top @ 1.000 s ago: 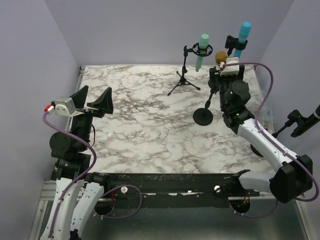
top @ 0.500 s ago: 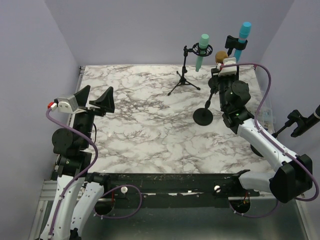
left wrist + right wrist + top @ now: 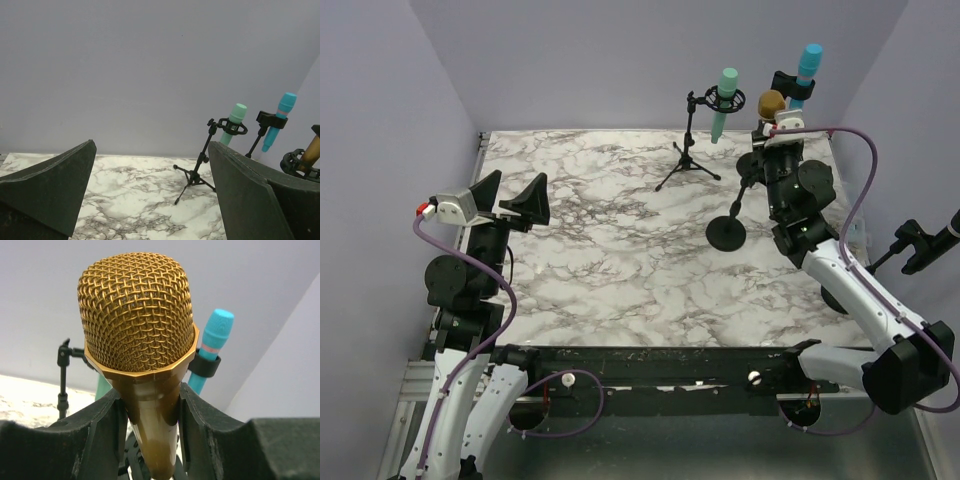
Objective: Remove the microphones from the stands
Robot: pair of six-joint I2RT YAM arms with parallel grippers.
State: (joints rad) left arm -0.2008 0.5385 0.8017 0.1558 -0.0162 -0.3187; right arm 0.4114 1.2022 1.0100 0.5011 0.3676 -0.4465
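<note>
The gold microphone (image 3: 771,103) has a gold mesh head and stands upright at the back right. My right gripper (image 3: 773,137) is shut on its handle just below the head. In the right wrist view the microphone (image 3: 137,320) fills the middle, with the fingers (image 3: 97,435) pressed on both sides of the handle and the gripper (image 3: 150,437) closed around it. Its black stand (image 3: 726,234) has a round base on the table and leans up toward the gripper. The stand's ring holder (image 3: 299,165) shows around the handle's lower end in the left wrist view. My left gripper (image 3: 510,200) is open and empty at the left.
A green microphone (image 3: 725,98) sits on a black tripod stand (image 3: 688,165) at the back middle. A blue microphone (image 3: 806,68) sits in a black clip at the back right. Another black clip stand (image 3: 920,245) is at the table's right edge.
My right gripper has moved a little up and to the right with the gold microphone, so the head now shows higher. The left arm has barely moved.
</note>
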